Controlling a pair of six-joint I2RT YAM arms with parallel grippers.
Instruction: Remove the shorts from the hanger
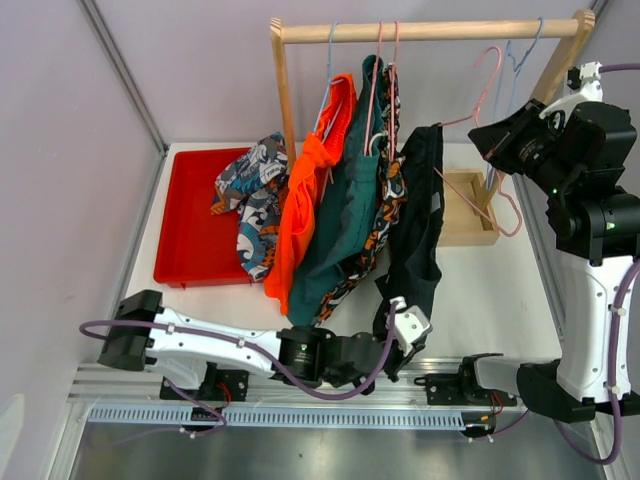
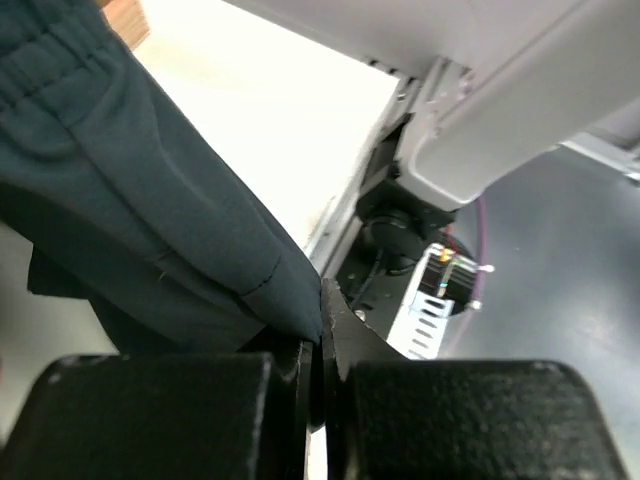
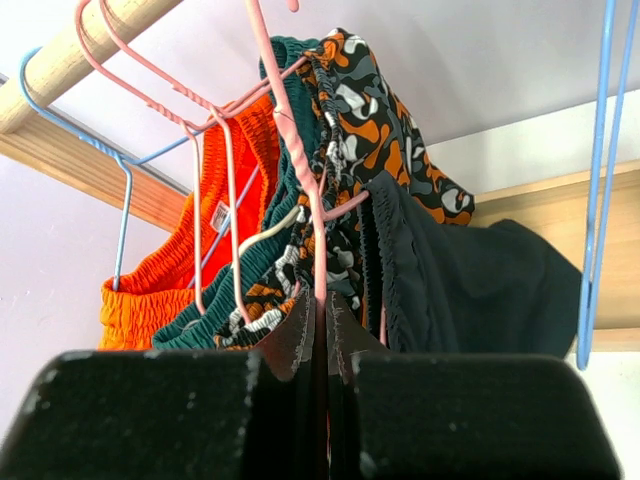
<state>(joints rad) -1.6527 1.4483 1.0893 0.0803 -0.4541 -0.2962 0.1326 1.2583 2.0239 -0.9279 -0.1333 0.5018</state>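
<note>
Near-black navy shorts (image 1: 420, 220) hang from a pink hanger (image 1: 487, 97) at the right end of the row on the rack. My left gripper (image 1: 398, 308) is low at their bottom hem. In the left wrist view it (image 2: 322, 345) is shut on a fold of the dark fabric (image 2: 150, 230). My right gripper (image 1: 486, 138) is up beside the waistband. It (image 3: 320, 315) is shut on the pink hanger's wire (image 3: 303, 165), with the navy shorts (image 3: 470, 290) just to the left. Orange shorts (image 1: 305, 200), teal shorts (image 1: 345, 215) and orange-black print shorts (image 1: 388, 190) hang to the left.
Blue-white print shorts (image 1: 255, 195) lie over the edge of a red tray (image 1: 190, 240) at the left. A small wooden box (image 1: 470, 205) stands behind the navy shorts. Bare blue hangers (image 1: 515, 55) hang at the right end of the wooden rail (image 1: 430, 30).
</note>
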